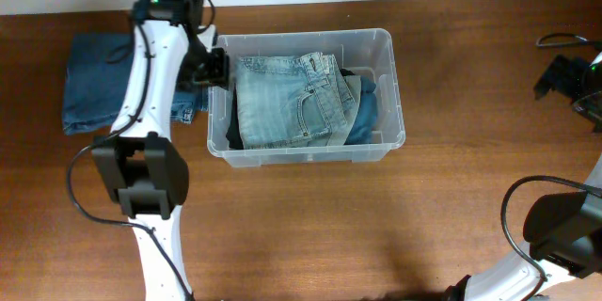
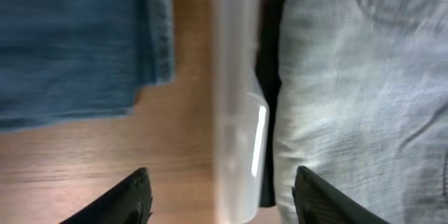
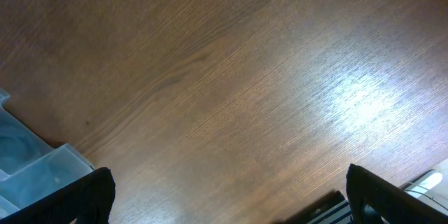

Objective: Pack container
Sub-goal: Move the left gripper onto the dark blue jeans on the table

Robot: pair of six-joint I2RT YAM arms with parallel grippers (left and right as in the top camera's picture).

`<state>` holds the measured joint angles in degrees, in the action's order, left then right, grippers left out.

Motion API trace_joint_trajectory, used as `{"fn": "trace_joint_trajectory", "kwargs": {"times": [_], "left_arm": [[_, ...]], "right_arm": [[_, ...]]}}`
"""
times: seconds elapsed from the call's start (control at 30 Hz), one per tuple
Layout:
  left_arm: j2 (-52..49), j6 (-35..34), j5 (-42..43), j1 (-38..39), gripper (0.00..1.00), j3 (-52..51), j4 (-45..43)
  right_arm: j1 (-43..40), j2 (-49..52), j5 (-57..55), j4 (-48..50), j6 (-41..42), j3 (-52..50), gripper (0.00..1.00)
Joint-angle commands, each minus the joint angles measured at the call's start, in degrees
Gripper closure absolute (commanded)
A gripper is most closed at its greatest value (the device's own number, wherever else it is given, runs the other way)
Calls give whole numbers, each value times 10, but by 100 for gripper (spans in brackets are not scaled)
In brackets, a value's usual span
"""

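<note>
**Clearing the wall before reaching for more denim**

The left pincer (image 2: 220, 194) is hanging open over the clear container's (image 1: 310, 156) left wall, gripping nothing. The container is sitting mid-counter (image 1: 451, 207), with pale jeans (image 1: 282, 99) folded inside. Rising straight up before swinging to the darker jeans (image 1: 94, 85) alongside is looking safest. The right pincer (image 3: 227, 196) is idling open, well apart.

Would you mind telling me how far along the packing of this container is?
Done: light-wash jeans lie folded in the container over darker clothes. In hand: nothing; the left pincer is open above the container's left wall, the right pincer open over bare table. Left: the folded blue jeans on the table beside the container.
</note>
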<state>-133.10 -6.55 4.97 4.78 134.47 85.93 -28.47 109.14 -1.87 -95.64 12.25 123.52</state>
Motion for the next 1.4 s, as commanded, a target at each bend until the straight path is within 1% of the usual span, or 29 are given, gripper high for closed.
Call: {"fn": "trace_joint_trajectory", "kwargs": {"times": [0.0,0.03,0.07,0.1,0.13,0.3,0.33,0.37,0.4,0.43,0.53,0.67,0.87,1.07,1.23,1.3,1.37], "left_arm": [[1,6,-5,-47,22,41,0],[1,6,-5,-56,21,42,-3],[1,6,-5,-74,13,42,-9],[0,6,-6,-92,3,42,-15],[0,6,-8,-103,1,42,-19],[-1,6,-13,-169,1,41,-51],[-1,6,-14,-180,6,41,-61],[-1,7,-14,-190,33,40,-73],[-1,9,-14,-200,82,40,-86],[-1,9,-14,-207,99,40,-99],[-5,10,-24,-217,99,40,-134],[-30,11,-80,-217,99,34,-163],[-104,21,-80,-218,99,34,-186],[-151,21,-80,-220,99,34,-163],[-159,17,-80,-228,99,34,-110],[-159,2,-80,-233,99,34,-81],[-159,-35,-78,-239,99,34,-47]], "right_arm": [[-1,0,1,1,6,-1,1],[-1,0,1,1,6,-1,1],[-1,0,1,1,6,-1,2],[-1,0,1,1,6,-1,2],[-1,0,1,1,6,-1,2],[-1,0,1,1,6,-1,2],[-1,0,1,1,6,-1,1],[-1,0,1,1,6,-1,2],[-1,0,1,1,6,-1,2],[-1,0,1,1,6,-1,2],[-1,0,1,1,6,-1,2],[-1,0,1,1,6,-1,1],[-1,0,1,1,6,-1,1],[-1,0,1,1,6,-1,2],[-1,0,1,1,6,-1,2],[-1,0,1,1,6,-1,1],[-1,0,1,1,6,-1,2]]}}
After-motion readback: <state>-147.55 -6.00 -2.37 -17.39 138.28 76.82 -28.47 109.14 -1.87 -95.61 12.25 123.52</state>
